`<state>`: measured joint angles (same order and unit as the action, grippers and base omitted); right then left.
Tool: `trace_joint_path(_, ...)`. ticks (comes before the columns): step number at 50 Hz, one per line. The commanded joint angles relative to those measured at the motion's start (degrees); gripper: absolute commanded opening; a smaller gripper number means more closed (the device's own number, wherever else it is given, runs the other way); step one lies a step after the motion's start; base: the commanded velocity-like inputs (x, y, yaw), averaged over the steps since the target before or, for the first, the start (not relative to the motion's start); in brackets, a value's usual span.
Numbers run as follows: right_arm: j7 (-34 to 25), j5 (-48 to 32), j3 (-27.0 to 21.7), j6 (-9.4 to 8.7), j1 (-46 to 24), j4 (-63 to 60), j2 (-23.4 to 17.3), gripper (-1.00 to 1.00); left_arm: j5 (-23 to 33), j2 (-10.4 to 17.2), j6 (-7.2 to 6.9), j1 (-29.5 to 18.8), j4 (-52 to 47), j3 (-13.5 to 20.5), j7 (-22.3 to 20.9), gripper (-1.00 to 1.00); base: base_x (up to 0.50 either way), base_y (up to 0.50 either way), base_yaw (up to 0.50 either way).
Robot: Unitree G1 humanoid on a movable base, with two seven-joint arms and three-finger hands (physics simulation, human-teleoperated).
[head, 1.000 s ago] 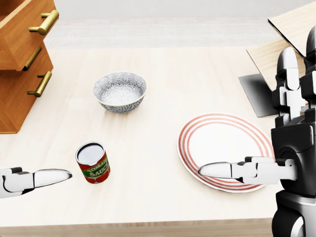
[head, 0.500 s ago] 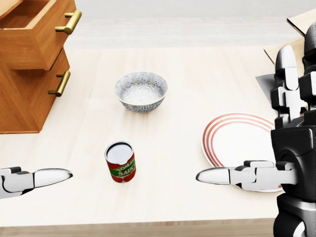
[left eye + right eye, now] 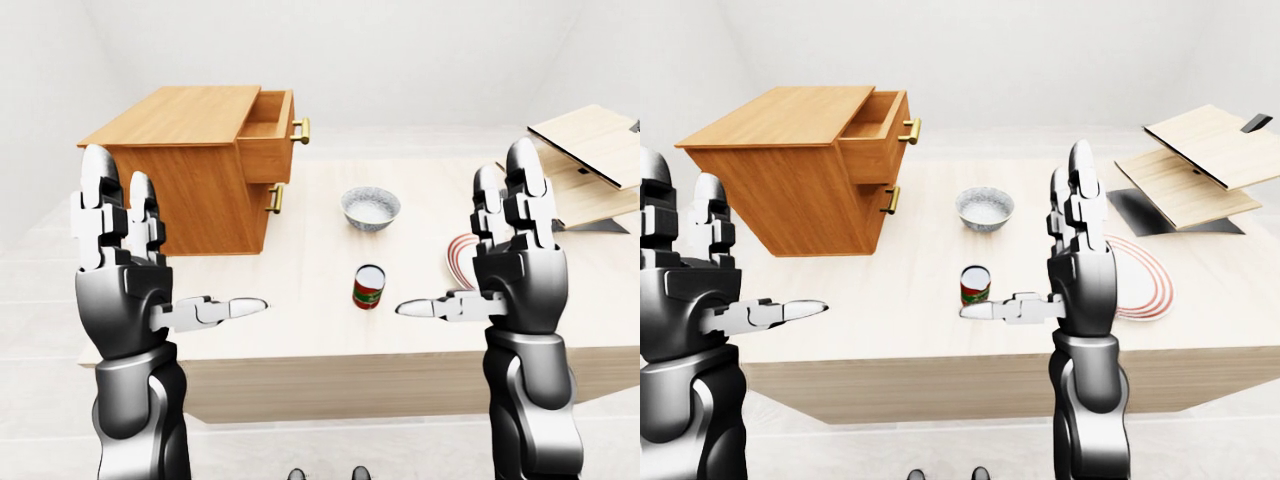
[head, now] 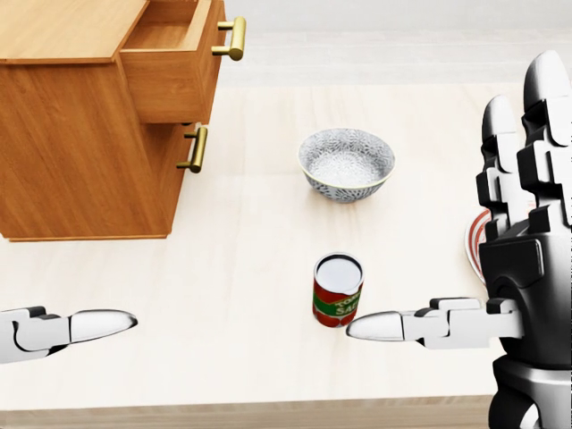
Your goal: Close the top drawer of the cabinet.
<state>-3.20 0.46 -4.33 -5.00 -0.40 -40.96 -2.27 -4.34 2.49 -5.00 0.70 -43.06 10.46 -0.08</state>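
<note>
The left robot hand (image 3: 125, 270) stood raised and spread, fingers upright, thumb pointing inward, gripping nothing. The right robot hand (image 3: 515, 255) mirrored it, likewise spread and empty; both were glossy grey-and-white jointed shells on dark forearms. In the head view only the left thumb tip showed at the lower left edge.

Between the two thumbs, on the pale wood-grain surface (image 4: 241, 268), stood a cylindrical tomato sauce can (image 4: 337, 290), upright, its label red and green. Above it in the head view sat a round patterned bowl (image 4: 346, 164), apart from the can. A red-ringed plate (image 3: 1145, 275) lay to the right, largely hidden behind the right hand in the head view.

The cabinet (image 4: 80, 134), boxy orange-brown wood, occupied the upper left of the head view, cut off by the frame's edge. Its top drawer (image 4: 174, 67) stood pulled out, brass bar handle (image 4: 231, 38) facing right; the lower drawer sat flush. Bare surface lay between the hands and the drawer. Flat wooden boards (image 3: 1200, 160) rested at the far right.
</note>
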Motion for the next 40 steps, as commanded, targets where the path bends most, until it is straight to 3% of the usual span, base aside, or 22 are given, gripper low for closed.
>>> trace_joint_path(1, -0.81, -1.34, 0.32, 0.00, 0.53, 0.73, 0.13, 1.00, 0.48, -0.27, 0.00, 0.48, 0.79, -0.31, -0.48, 1.00, 0.00, 0.50, 0.00)
trace_joint_path(16, -3.11, 2.05, -0.18, 0.00, 1.27, -0.87, 1.27, 1.00, -0.15, -0.16, 0.00, 0.32, 0.48, 0.28, -0.58, 1.00, 0.02, 0.50, 0.00)
trace_joint_path(32, -2.61, 1.31, 1.02, 0.00, 1.73, -0.29, 0.70, 1.00, -0.22, -0.10, 0.00, 0.33, 0.29, 0.53, -0.82, 1.00, 0.48, 0.16, 0.00)
trace_joint_path(40, -2.67, 0.47, 1.21, 0.00, 2.12, 0.63, 0.58, 1.00, 0.23, -0.36, 0.00, 0.78, 1.12, -0.06, -0.87, 1.00, 0.35, 0.40, 0.00)
